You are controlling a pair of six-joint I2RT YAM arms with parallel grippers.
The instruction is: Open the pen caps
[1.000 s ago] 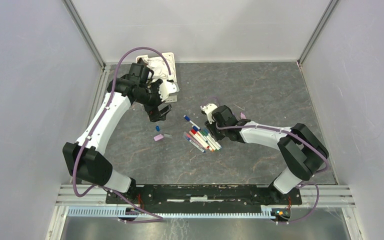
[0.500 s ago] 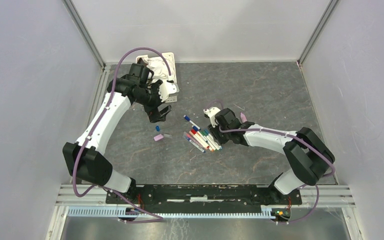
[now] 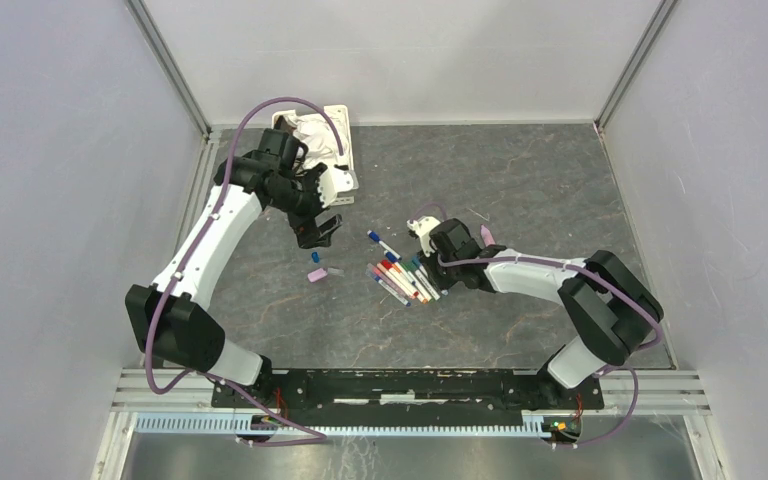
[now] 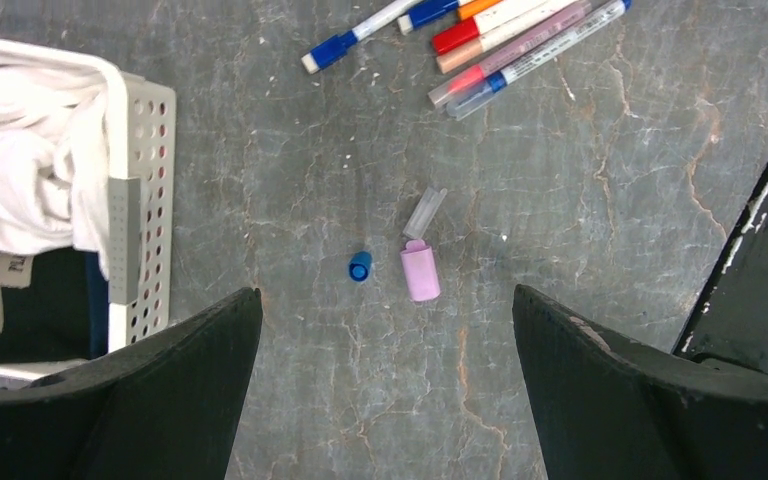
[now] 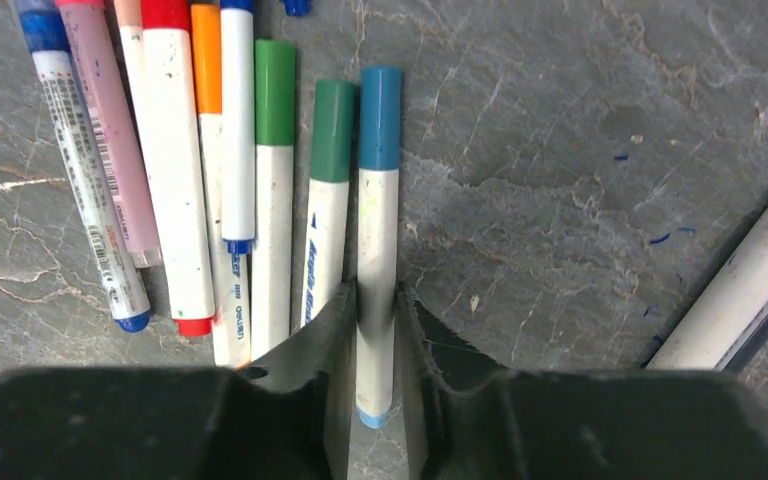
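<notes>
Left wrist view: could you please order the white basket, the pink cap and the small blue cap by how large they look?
1. white basket, largest even though only partly in frame
2. pink cap
3. blue cap, smallest; it seems seen end-on, so its true length is unsure

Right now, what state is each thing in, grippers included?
Left gripper: open, empty.
Right gripper: shut on blue-capped white pen.
Blue-capped white pen: cap on, lying flat.
Pink plastic cap: off, loose.
Small blue plastic cap: off, loose.
White slotted plastic basket: holds crumpled white cloth.
</notes>
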